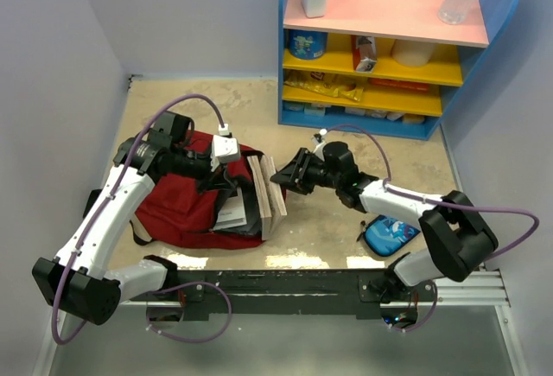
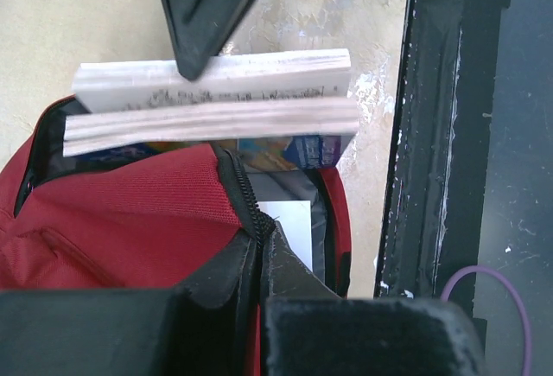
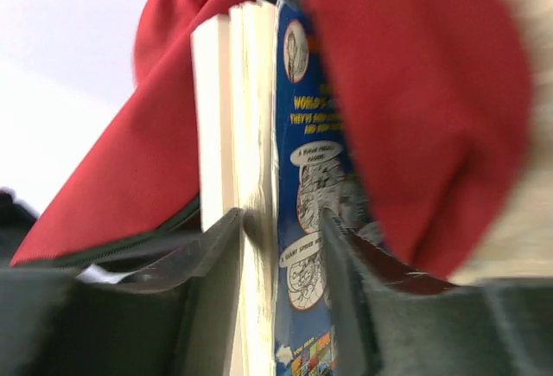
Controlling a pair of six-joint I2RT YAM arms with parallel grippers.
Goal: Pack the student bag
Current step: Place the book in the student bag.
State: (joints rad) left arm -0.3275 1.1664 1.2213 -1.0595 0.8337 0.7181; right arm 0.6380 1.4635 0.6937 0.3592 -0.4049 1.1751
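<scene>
The student bag (image 1: 177, 207) lies on the table, dark red, its mouth facing right. My left gripper (image 1: 226, 181) is shut on the bag's black zipper edge (image 2: 246, 212), holding the mouth up. One book (image 1: 266, 193), splayed open, stands on edge in the opening, half inside. It has a blue comic cover (image 3: 302, 134); its pages show in two pale blocks (image 3: 212, 117). My right gripper (image 3: 282, 220) straddles the blue-covered book with its jaws apart. Its left finger rests at the page edges, and its right finger stands a little off the cover. A white sheet (image 2: 289, 225) lies inside against the grey lining.
A small blue zip pouch (image 1: 389, 236) lies by the right arm's base. A blue and yellow shelf unit (image 1: 380, 47) with snacks and bottles stands at the back right. A black rail (image 2: 432, 134) runs along the near table edge, close to the bag.
</scene>
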